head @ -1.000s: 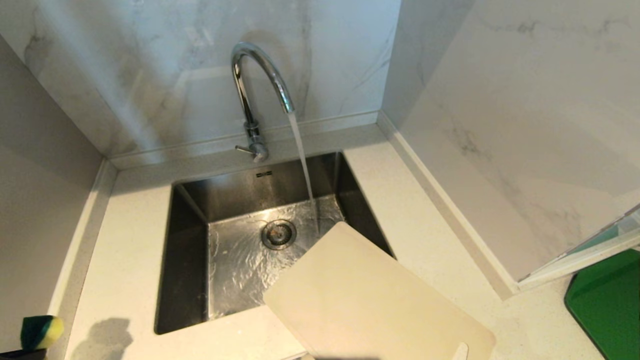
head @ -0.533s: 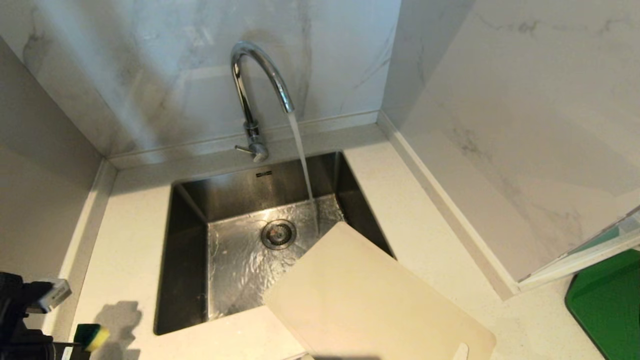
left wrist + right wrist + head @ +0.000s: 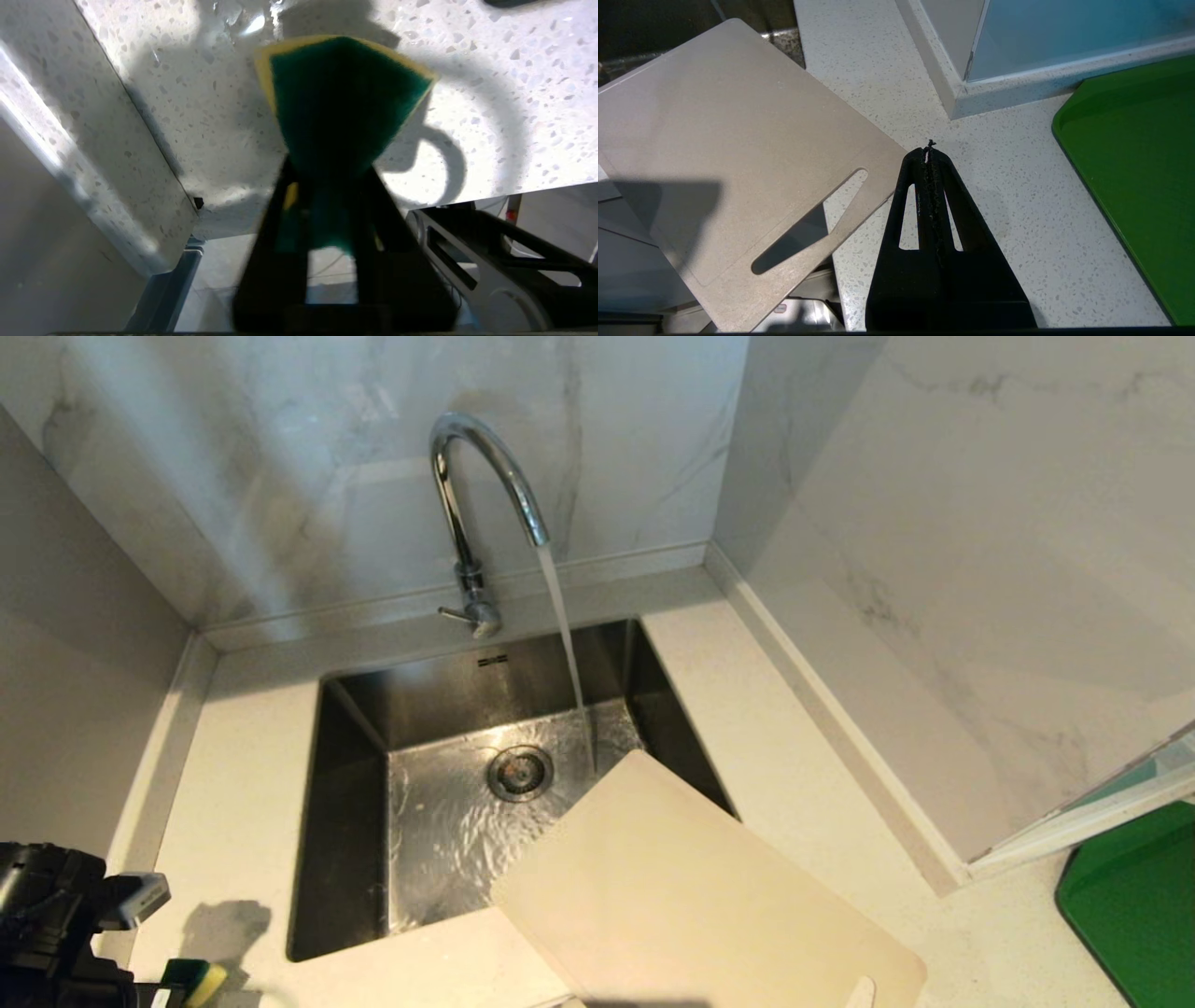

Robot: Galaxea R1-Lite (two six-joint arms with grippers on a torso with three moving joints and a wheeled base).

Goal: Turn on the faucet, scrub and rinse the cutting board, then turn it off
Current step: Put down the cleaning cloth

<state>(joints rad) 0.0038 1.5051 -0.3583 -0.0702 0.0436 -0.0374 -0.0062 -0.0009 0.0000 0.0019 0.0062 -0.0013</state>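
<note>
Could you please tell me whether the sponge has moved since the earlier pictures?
Yes. The sponge has gone down and rightward toward the sink, now low over the counter.

Faucet [image 3: 485,485]: shiny chrome. Cutting board [image 3: 691,896]: pale beige. Sponge [image 3: 343,102]: green over yellow. Countertop [image 3: 994,196]: white, grey-speckled. Mat [image 3: 1139,158]: bright green. Wall [image 3: 308,457]: grey-veined white marble.

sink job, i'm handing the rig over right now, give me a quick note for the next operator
Left claw: low over the counter's left front corner, sponge between its fingers.
Right claw: shut, empty, over the counter beside the cutting board's handle slot.
Faucet: on, water running into the sink.
Cutting board: lies across the sink's front right corner, stream landing just beyond it.
Green mat: far right.
Done: water on. Left: scrub, rinse, turn faucet off.
</note>
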